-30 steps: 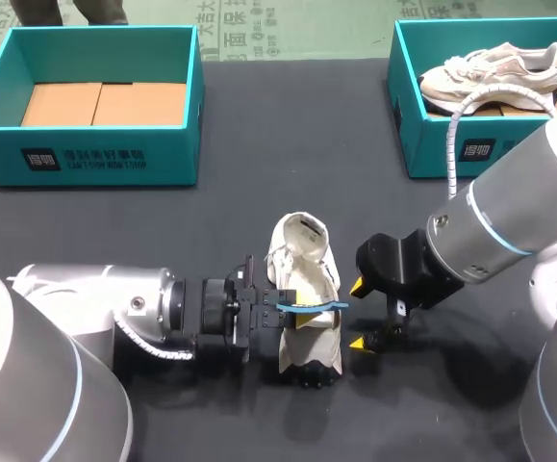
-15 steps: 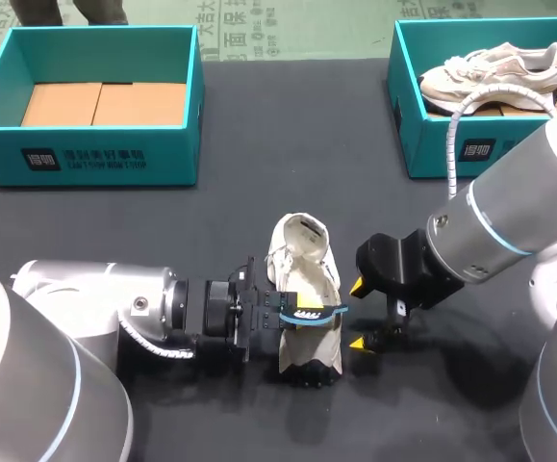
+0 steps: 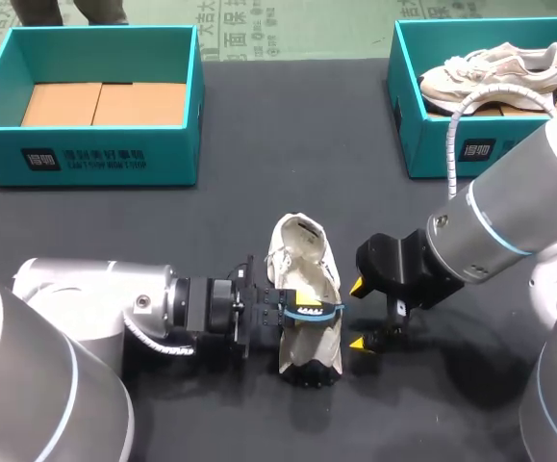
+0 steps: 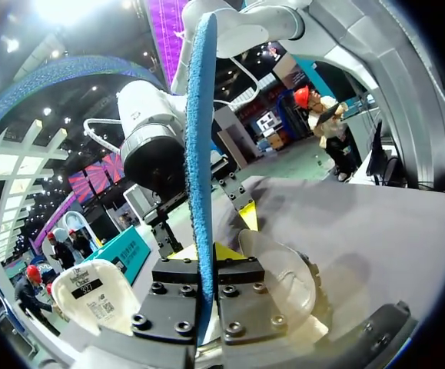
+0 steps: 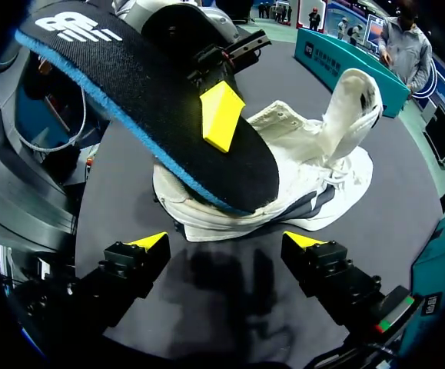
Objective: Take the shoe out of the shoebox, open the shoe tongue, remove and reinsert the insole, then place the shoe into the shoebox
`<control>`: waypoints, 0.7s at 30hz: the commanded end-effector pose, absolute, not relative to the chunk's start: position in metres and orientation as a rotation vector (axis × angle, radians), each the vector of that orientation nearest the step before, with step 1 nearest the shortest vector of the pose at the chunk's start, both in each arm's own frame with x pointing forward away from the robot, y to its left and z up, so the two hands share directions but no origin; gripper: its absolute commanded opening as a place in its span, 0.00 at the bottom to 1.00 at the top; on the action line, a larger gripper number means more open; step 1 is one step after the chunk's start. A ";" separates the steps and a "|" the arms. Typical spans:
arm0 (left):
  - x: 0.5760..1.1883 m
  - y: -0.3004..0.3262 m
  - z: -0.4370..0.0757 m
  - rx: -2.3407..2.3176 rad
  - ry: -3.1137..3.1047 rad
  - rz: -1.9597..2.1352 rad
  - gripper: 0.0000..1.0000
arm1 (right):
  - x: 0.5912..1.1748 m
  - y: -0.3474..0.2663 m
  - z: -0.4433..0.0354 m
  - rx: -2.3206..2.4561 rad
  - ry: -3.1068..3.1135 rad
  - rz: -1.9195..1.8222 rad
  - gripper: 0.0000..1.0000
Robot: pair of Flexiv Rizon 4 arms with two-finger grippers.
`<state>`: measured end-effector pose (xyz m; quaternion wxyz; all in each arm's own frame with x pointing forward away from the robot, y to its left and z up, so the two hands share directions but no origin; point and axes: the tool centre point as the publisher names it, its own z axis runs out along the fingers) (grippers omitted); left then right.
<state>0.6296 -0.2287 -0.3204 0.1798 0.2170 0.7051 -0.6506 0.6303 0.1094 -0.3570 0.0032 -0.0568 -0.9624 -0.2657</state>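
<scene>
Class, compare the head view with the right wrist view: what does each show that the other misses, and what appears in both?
Head view only: a second shoe lying in the right shoebox. Right wrist view only: a broad view of the insole's black face with white print. Both: the white shoe on the table, the left gripper shut on the insole, and the open right gripper beside the shoe.

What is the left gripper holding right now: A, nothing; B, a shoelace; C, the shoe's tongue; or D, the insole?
D: the left gripper is shut on the insole, its blue edge clamped between the fingers, over the shoe.
</scene>
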 end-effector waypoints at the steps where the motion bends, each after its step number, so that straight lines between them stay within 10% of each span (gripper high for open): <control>1: 0.633 -0.234 -0.325 0.616 2.010 -1.829 0.00 | 0.629 0.109 -0.357 -0.179 -3.019 -0.835 1.00; 21: 0.652 -0.227 -0.354 0.597 2.091 -1.715 0.00 | 0.629 0.109 -0.357 -0.179 -3.019 -0.835 1.00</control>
